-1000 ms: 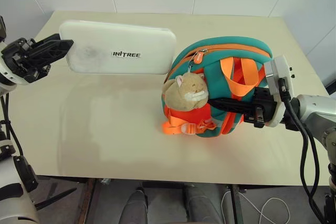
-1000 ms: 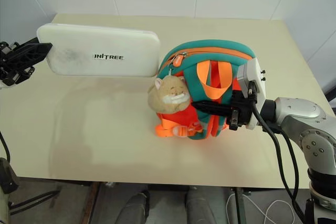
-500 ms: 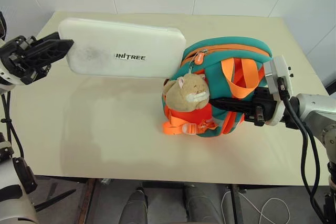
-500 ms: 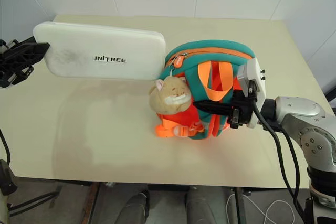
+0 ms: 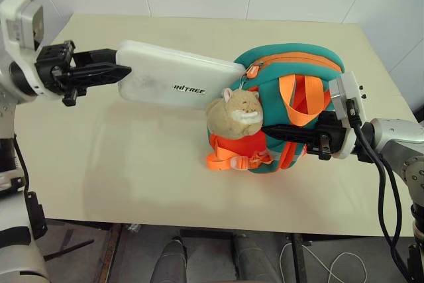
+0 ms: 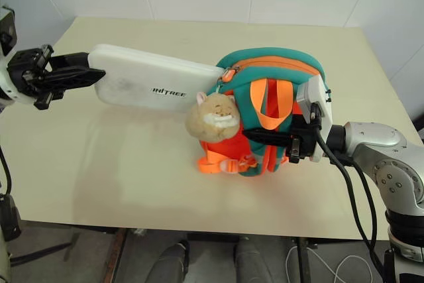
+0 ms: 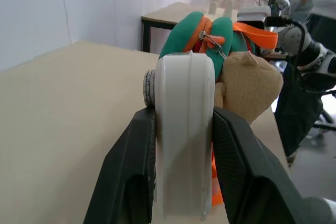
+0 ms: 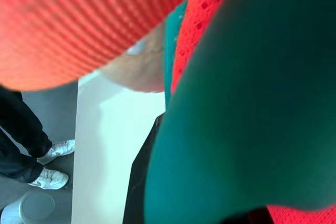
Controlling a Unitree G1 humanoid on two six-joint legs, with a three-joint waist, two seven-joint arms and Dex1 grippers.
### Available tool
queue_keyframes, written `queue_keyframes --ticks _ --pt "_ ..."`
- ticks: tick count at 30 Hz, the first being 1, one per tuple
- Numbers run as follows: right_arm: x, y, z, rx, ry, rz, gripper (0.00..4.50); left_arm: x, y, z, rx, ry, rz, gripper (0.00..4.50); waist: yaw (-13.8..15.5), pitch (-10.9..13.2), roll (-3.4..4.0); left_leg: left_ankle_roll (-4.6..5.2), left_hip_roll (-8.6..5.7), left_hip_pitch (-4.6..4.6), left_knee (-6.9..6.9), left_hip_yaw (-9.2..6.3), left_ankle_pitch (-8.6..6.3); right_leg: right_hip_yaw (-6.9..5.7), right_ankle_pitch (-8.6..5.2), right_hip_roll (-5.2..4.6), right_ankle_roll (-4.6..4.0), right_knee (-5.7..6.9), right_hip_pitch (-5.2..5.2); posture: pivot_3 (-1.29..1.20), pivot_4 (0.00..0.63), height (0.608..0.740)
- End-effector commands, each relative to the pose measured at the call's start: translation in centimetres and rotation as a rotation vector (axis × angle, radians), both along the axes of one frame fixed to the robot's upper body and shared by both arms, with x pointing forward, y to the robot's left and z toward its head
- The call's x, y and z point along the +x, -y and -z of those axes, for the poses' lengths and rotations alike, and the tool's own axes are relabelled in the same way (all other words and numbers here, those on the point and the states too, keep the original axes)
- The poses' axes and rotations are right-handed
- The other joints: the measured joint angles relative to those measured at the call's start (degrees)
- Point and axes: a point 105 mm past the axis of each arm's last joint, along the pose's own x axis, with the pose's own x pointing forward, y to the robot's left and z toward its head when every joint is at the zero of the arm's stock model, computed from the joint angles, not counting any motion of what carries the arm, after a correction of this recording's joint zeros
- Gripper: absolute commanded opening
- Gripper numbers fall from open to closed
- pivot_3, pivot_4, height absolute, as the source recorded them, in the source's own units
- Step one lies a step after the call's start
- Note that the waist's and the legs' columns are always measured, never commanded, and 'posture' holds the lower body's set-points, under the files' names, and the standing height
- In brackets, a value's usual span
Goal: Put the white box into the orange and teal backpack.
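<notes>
- Rightward since earlier, box [image 5: 177,75] now meets backpack [image 5: 288,107] zipper; left gripper [image 5: 106,71] clamps its left end
- Plush toy [image 5: 240,111] blocks below
- Right gripper [image 5: 281,132] pinches backpack

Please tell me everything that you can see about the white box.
The white box is a flat, thin case with rounded corners, smooth like plastic, with small dark letters on its top. It is closed, with a seam along its thin edge. The left hand grips one short end between two black fingers and holds it above the table, nearly level. Its far end reaches the zipper at the top of the backpack, beside the plush toy.
</notes>
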Motion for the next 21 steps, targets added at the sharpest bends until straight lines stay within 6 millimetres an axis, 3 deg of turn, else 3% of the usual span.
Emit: queue_keyframes --ticks 1,8,11,16,21 --pt "-0.3 -0.2 -0.9 0.011 0.043 -0.015 0.0 0.4 0.7 -0.6 0.052 0.055 0.001 1.23 -0.01 0.0 0.0 0.0 0.0 0.0 0.0 0.0 0.0 0.0 0.0 0.0 0.0 0.01 -0.01 0.0 0.15 0.74" --pt "-0.1 -0.4 -0.8 0.018 0.044 -0.017 0.0 2.8 5.0 -0.7 0.175 0.083 0.04 1.23 0.01 0.01 -0.01 0.03 -0.01 -0.03 0.18 0.0 -0.01 -0.03 0.02 0.02 0.04 0.06 0.05 0.0 0.15 0.74" --pt "0.0 -0.5 -0.7 0.02 0.044 -0.018 0.0 3.2 6.7 0.1 0.226 0.073 0.083 1.23 -0.06 0.01 -0.01 0.03 0.0 -0.03 0.21 -0.01 -0.01 -0.03 0.02 0.02 0.05 0.1 0.05 0.0 0.15 0.74" --pt "0.1 -0.6 -0.6 0.021 0.048 -0.019 0.0 4.4 11.4 2.2 0.291 0.071 0.166 1.23 0.04 0.01 -0.01 0.04 -0.01 -0.03 0.27 -0.01 -0.01 -0.03 0.03 0.03 0.05 0.14 0.05 0.0 0.15 0.74" --pt "0.3 -0.7 -0.6 0.023 0.053 -0.018 0.0 5.9 14.8 3.3 0.288 0.094 0.147 1.22 -0.09 0.01 -0.01 0.08 -0.01 -0.04 0.27 0.01 -0.03 -0.02 0.03 0.03 0.06 0.14 0.04 0.0 0.15 0.74"
